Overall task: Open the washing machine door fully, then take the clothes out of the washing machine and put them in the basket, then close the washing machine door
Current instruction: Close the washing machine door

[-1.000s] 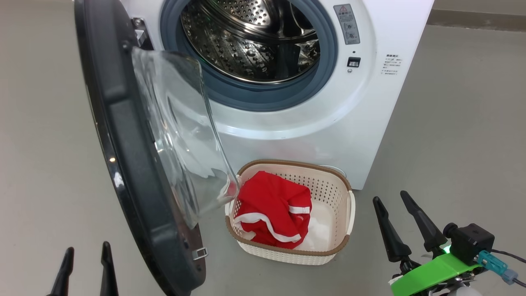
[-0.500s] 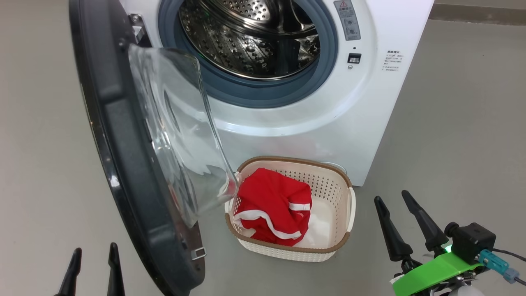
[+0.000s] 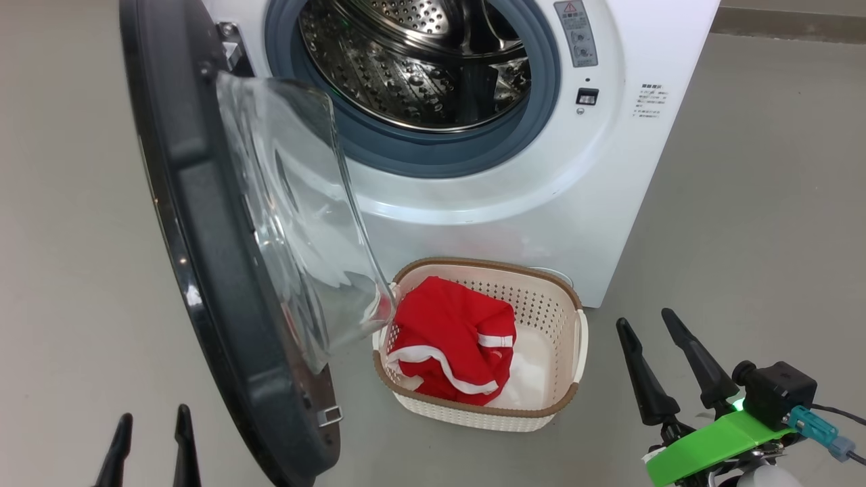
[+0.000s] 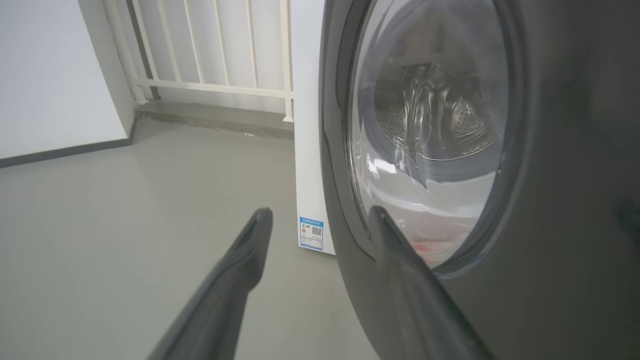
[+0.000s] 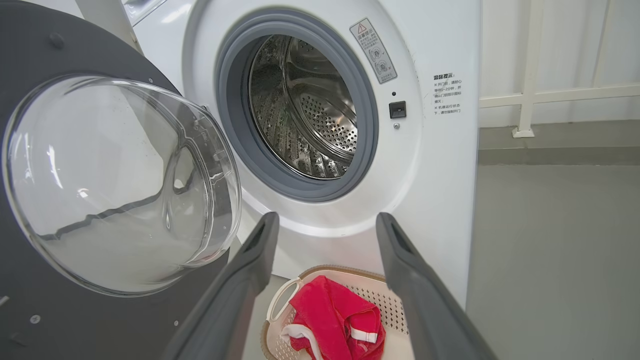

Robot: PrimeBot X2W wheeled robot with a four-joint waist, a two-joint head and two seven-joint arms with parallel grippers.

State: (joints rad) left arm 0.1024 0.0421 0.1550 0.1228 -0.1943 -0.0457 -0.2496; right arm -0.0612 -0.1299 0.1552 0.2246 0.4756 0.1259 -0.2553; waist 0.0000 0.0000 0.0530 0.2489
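Clothes (image 3: 450,338) lie soft and bunched in the basket (image 3: 487,265) before the washing machine (image 3: 609,169), whose drum looks empty. The washing machine door (image 3: 196,203) stands wide: stiff, hinged, likely weighty, its glossy rim slippery, so best pushed on its outer face. The left hand (image 3: 153,414), spread wide and empty, hangs beside that face. The right hand (image 3: 645,319), equally wide and empty, is near the basket.

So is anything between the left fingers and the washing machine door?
Nothing visible. The left gripper, fingers open, is beside the outer face of the washing machine door with clear air between; the basket sits on the door's inner side.
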